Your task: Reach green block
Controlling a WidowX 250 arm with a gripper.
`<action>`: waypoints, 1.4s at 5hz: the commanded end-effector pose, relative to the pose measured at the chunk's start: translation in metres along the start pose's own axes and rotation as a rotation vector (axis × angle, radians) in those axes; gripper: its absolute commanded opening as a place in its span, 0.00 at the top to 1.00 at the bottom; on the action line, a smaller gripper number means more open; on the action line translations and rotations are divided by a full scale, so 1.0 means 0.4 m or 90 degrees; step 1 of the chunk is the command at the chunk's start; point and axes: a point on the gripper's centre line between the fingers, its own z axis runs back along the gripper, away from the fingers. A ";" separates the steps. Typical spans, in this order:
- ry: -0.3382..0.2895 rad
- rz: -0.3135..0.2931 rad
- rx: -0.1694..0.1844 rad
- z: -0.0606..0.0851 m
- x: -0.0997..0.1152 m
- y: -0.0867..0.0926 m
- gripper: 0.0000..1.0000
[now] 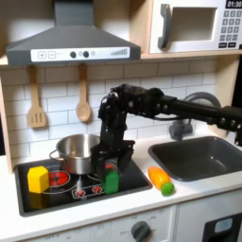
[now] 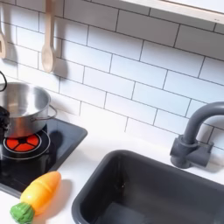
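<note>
Nearly done, by my read: gripper (image 1: 112,170) was right down on the green block (image 1: 112,180) in the first exterior view, fingertips at its top. The jaws were open, not closed on the block. What looked left was a final bit of closing in, if any.

Block sat on the stovetop (image 1: 132,184) near its front edge, right of mid-width, in front and to the right of the pot (image 1: 77,151). Yellow block (image 1: 38,179) was at the stovetop's front-left corner in the first exterior view, well apart. Carrot (image 1: 162,180) lay off the stovetop on the counter, between stovetop and sink (image 1: 203,156), near the counter's front edge.

Room: pot was close on the gripper's left, slightly behind, so little margin leftward. Toward the stovetop's front edge and to the right of the block there was open surface. Arm (image 1: 180,106) reached in over the sink side from the first exterior view's right; tap (image 2: 194,131) stood behind the sink, apart from the arm's path as far as I could judge.
</note>
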 end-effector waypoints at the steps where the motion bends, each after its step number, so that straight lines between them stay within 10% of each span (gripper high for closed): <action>1: 0.020 0.007 -0.008 -0.038 0.003 -0.008 0.00; 6: 0.077 0.012 -0.015 -0.115 0.002 -0.030 0.00; 7: 0.096 0.003 0.012 -0.118 -0.002 -0.035 0.00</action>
